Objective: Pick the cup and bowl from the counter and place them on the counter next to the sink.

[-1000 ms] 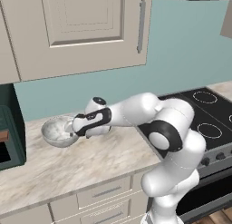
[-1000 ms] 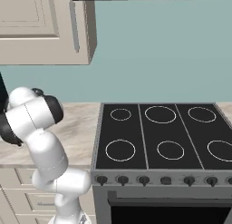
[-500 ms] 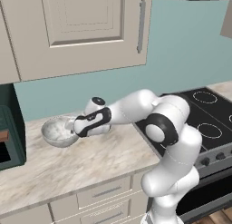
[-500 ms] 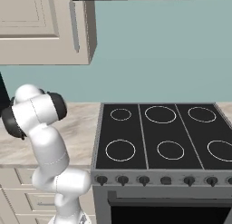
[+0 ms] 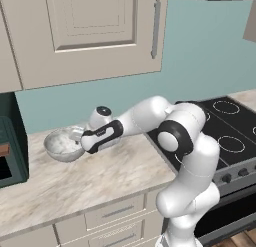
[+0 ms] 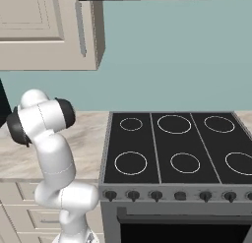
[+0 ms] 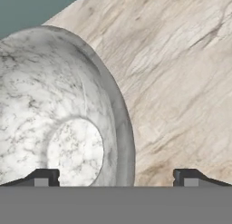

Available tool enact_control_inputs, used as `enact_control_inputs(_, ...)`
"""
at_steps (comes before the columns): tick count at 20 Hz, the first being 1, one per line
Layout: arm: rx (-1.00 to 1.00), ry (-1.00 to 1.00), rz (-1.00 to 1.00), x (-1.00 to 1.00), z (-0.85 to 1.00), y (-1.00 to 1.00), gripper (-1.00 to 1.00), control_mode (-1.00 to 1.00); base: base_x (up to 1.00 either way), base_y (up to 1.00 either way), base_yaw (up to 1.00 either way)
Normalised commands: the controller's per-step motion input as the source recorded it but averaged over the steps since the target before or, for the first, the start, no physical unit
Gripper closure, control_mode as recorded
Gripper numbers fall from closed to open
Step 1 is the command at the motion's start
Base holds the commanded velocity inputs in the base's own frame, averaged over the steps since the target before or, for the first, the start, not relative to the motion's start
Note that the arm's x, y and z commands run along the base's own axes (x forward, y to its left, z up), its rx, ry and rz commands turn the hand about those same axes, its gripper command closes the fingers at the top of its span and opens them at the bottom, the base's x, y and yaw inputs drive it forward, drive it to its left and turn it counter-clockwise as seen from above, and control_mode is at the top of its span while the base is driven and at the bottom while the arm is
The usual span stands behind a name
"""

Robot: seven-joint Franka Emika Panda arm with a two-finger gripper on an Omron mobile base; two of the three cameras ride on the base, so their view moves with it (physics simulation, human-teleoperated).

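We see the bowl (image 5: 62, 144) resting on the counter (image 5: 90, 178), left of the black stovetop (image 5: 225, 123) and near the teal wall; the claw (image 7: 116, 177) hangs over its near rim with jaws spread wide, one tip above the bowl's inside and one above the counter; whether either tip touches the rim we cannot tell.

The arm (image 5: 150, 116) reaches left and low, its jaws spread wide.
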Motion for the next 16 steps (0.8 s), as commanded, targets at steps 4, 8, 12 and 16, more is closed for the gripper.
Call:
enact_control_inputs(4, 0.0, 0.0, 0.0, 0.0, 0.0, 0.0, 1.0, -1.0, 0.0, 0.0, 0.0)
enact_control_inputs(8, 0.0, 0.0, 0.0, 0.0, 0.0, 0.0, 1.0, -1.0, 0.0, 0.0, 0.0)
enact_control_inputs(12, 0.0, 0.04, 0.0, 0.08, 0.0, -0.08, 1.0, -1.0, 0.0, 0.0, 0.0)
enact_control_inputs(16, 0.0, 0.04, 0.0, 0.03, 0.0, -0.51, 1.0, -1.0, 0.0, 0.0, 0.0)
